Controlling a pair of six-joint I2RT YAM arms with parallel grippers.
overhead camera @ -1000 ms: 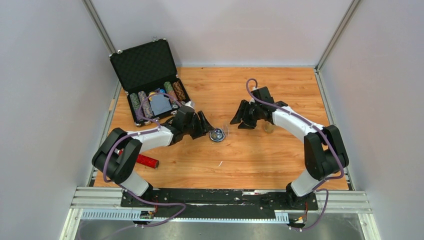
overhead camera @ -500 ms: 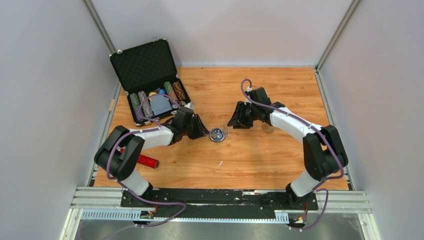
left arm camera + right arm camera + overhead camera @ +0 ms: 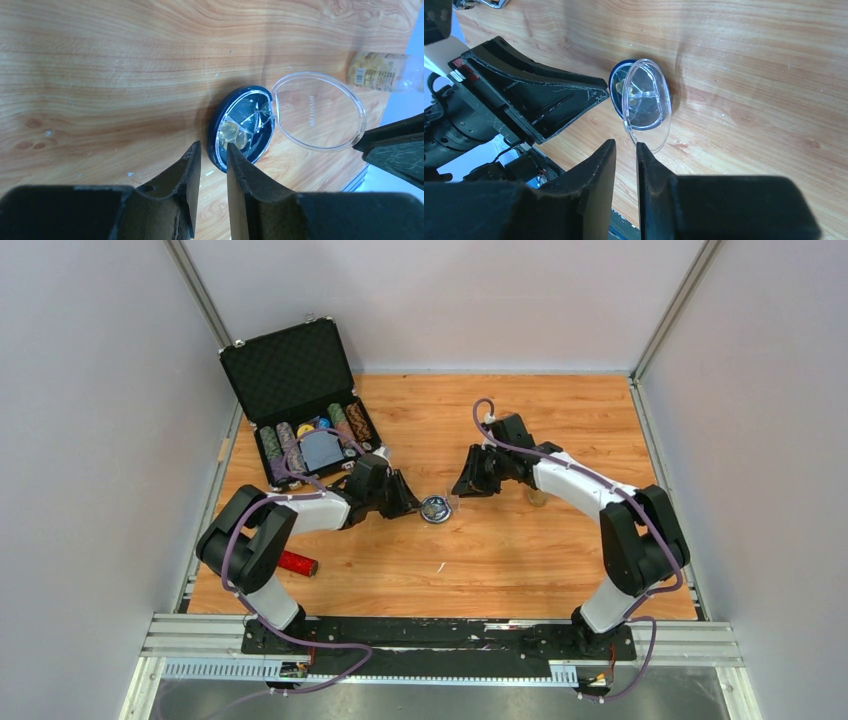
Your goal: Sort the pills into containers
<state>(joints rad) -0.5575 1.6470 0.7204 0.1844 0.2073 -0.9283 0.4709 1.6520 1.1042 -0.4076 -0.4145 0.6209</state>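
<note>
The container is a small round dish with a dark blue rim, lying mid-table; it also shows in the left wrist view. Its clear hinged lid is swung open toward the right. A couple of translucent yellow pills lie in one compartment. My left gripper straddles the dish's near rim, one finger outside and one over the inside, jaws drawn narrow on it. My right gripper is partly open at the lid's free edge, which is tilted up. From above, the left gripper and right gripper flank the dish.
An open black poker-chip case stands at the back left. A red cylinder lies by the left arm. A small bottle stands partly under the right arm. A white scrap sits in front of the dish.
Both grippers have narrowed. The right arm has shifted left to the lid's edge. The left gripper has closed in on the dish's rim.
</note>
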